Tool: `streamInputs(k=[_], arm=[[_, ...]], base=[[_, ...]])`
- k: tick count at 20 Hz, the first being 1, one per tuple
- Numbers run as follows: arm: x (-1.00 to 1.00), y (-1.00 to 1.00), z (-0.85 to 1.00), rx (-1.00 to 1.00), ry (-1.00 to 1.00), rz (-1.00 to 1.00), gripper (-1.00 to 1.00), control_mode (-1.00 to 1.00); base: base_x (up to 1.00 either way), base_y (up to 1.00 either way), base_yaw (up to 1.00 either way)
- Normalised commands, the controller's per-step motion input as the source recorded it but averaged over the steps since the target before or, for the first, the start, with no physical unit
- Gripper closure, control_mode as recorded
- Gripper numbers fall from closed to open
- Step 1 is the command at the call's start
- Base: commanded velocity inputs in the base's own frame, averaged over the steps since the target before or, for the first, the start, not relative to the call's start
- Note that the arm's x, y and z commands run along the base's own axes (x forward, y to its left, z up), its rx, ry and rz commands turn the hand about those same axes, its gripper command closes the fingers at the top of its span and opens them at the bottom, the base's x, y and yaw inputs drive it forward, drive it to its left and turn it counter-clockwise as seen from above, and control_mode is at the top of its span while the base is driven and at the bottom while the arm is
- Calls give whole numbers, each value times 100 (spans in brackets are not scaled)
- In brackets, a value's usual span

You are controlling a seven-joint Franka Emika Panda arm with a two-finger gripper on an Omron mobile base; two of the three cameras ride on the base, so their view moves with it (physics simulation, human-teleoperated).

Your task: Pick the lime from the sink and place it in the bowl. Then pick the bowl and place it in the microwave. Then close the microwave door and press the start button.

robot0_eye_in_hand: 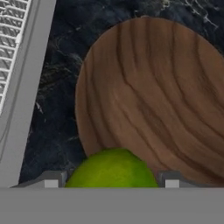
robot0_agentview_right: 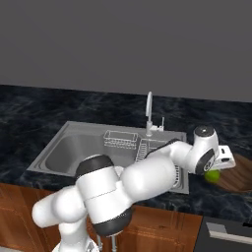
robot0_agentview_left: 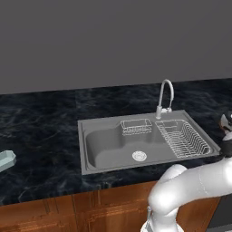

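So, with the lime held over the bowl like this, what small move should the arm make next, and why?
Probably shift a little further over the bowl, then open. In the hand view the lime sits between the fingers of the gripper, over the bowl's near rim, not its middle. In the right base view it hangs at the bowl's edge, beside the sink.

Flat, even rendered light is falling everywhere, casting barely any shadows; the sink [robot0_agentview_left: 106, 147] basin is shading softly inside, and the close hand view is looking soft and pixelated.
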Motion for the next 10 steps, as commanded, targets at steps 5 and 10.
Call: streamInputs(k=[5, 10], arm=[[10, -12, 0, 0, 0, 0, -100, -100], [4, -18, -7, 0, 0, 2, -100, -100]], base=[[0, 0, 0], [0, 0, 0]])
